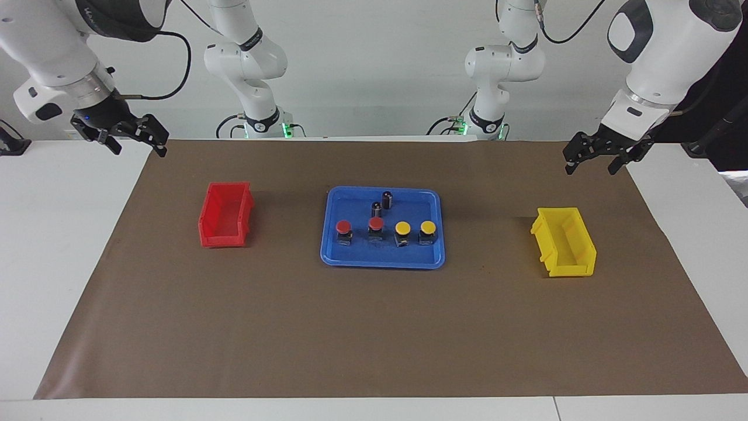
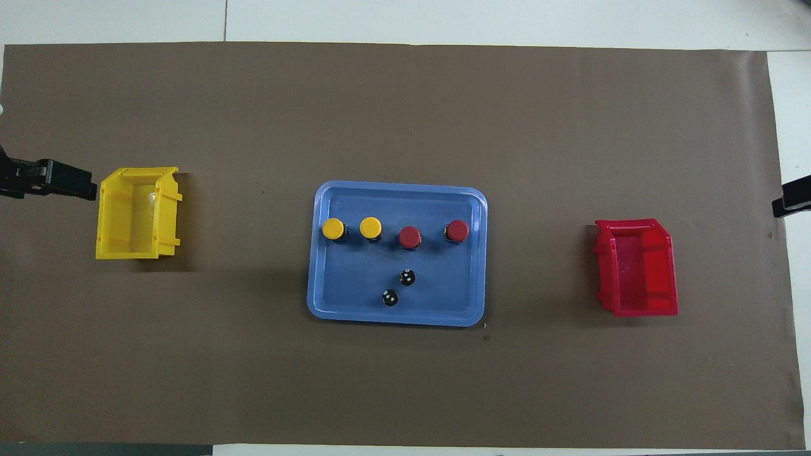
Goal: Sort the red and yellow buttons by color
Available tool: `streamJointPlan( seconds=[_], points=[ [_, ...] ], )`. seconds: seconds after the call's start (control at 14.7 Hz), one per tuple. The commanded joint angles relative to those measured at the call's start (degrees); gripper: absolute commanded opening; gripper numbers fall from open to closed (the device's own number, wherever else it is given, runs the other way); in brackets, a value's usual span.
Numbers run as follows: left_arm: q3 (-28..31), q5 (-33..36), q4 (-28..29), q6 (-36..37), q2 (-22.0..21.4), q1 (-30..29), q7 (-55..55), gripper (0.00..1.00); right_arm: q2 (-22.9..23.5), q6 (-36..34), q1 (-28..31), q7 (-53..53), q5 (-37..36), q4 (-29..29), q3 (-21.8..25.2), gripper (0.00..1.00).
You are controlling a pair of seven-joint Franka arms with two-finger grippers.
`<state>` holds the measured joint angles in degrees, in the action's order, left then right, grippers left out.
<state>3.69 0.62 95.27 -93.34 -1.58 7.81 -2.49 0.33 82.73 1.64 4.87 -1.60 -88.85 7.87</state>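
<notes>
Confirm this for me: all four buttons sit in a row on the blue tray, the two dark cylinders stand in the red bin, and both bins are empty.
One thing is wrong: the two dark cylinders stand on the blue tray, nearer to the robots than the row of red and yellow buttons, as the overhead view shows. The red bin and yellow bin are both empty.
</notes>
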Motion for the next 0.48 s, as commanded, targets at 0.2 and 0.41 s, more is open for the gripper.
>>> streamJointPlan(
  seconds=[0.2,0.41],
  points=[
    [-0.53,1.05,0.8,0.79,-1.15,-0.61,-0.32,1.0,-1.39,1.82,0.12,0.5,0.28,-1.68,-0.31,1.0],
    [-0.53,0.96,0.8,0.79,-1.15,-0.61,-0.32,1.0,0.54,-0.27,-1.53,0.41,1.17,2.18,-1.53,1.0]
  ],
)
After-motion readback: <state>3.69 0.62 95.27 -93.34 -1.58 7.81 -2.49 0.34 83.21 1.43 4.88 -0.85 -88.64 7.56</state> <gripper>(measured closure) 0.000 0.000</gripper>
